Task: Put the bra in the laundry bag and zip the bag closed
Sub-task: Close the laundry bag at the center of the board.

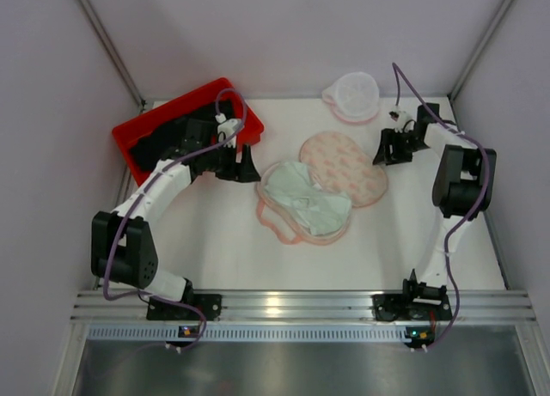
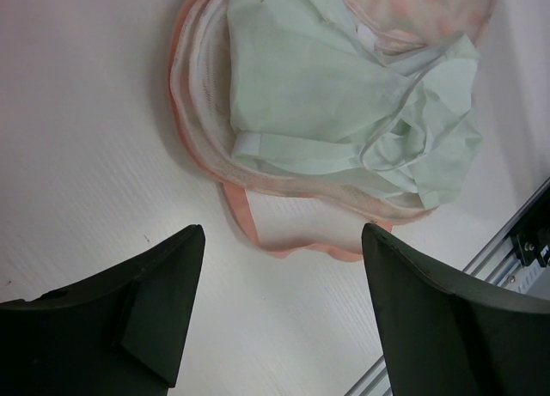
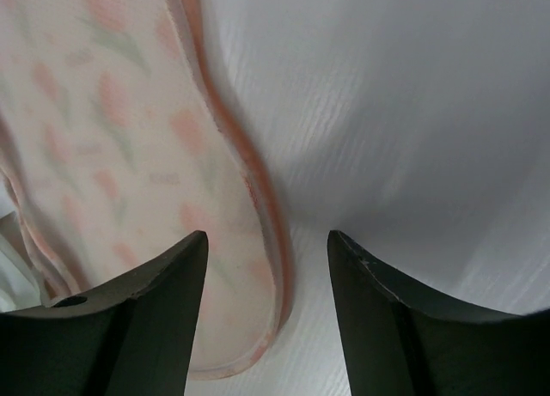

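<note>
At the far-left corner of the surface: we enter a shallow red plastic rectangular tray point(image 1: 172, 106), standing on the white table point(image 1: 223, 250).
Bra: the pale mint-green cloth garment lies crumpled in the open peach-trimmed case at the centre. We cannot make out its cups or straps.
Laundry bag: the open peach-trimmed mesh case sits at the centre of the surface, under the mint-green garment. As for the small round white mesh pouch at the far edge, we cannot tell whether its zip is undone.
Left gripper point(image 1: 243, 166): jaws spread wide with nothing between them. It is just beside the tray's near-right side and points toward the centre.
Right gripper point(image 1: 384, 151): jaws apart and empty, toward the right edge, over the rim of the patterned oval.
Other stock: a soft black plain fabric lies bunched in the tray, and a small round white mesh pouch with pink edging sits at the far edge. The laundry bag's opened far-right side is a peach oval patterned fabric piece with pink trim point(image 1: 348, 164).
Step in hand: we judge the bag still to be closed, since the bra already lies in the open laundry bag and neither is held.
Next move calls for: in our judgement, the left gripper stays by the open bag at the centre. The right gripper closes on the rim of the bag's patterned oval side.
</note>
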